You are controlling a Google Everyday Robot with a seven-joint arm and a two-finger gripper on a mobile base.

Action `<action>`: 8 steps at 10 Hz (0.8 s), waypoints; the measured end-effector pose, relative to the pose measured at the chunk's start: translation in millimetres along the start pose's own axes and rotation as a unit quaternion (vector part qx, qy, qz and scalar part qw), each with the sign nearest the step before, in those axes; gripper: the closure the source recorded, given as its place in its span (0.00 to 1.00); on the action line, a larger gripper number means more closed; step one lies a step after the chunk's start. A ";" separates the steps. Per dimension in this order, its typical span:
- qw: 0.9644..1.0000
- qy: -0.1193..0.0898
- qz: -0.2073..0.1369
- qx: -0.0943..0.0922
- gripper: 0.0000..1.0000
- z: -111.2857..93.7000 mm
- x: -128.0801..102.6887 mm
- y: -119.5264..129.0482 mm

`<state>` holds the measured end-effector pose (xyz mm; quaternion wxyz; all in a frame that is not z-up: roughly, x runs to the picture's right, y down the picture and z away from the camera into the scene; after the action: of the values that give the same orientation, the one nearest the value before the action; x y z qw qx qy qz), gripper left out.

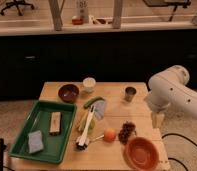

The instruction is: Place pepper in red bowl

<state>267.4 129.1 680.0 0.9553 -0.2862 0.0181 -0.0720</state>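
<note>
The pepper (92, 102) is a slim dark-green curved piece lying on the wooden table (112, 110), just right of the dark brown bowl (68, 92) and above the white-handled brush (86, 127). The red bowl (142, 152) sits empty at the table's front right corner. My gripper (157, 119) hangs below the white arm (172, 90) at the table's right edge, above and behind the red bowl and well to the right of the pepper. It holds nothing that I can see.
A green tray (22, 145) with a blue sponge and a brown block fills the left side. A white cup (89, 84) and a metal cup (130, 93) stand at the back. An orange (109, 135) and dark grapes (126, 131) lie near the red bowl.
</note>
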 end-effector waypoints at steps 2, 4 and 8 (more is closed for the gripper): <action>1.000 0.001 -0.025 0.001 0.20 3.4 -8.9 5.0; 0.999 0.000 -0.041 -0.001 0.20 7.6 -13.8 9.4; 0.996 0.000 -0.087 -0.004 0.20 19.8 -40.4 15.3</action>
<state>231.0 158.5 687.8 0.9442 -0.2906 -0.0065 -0.1548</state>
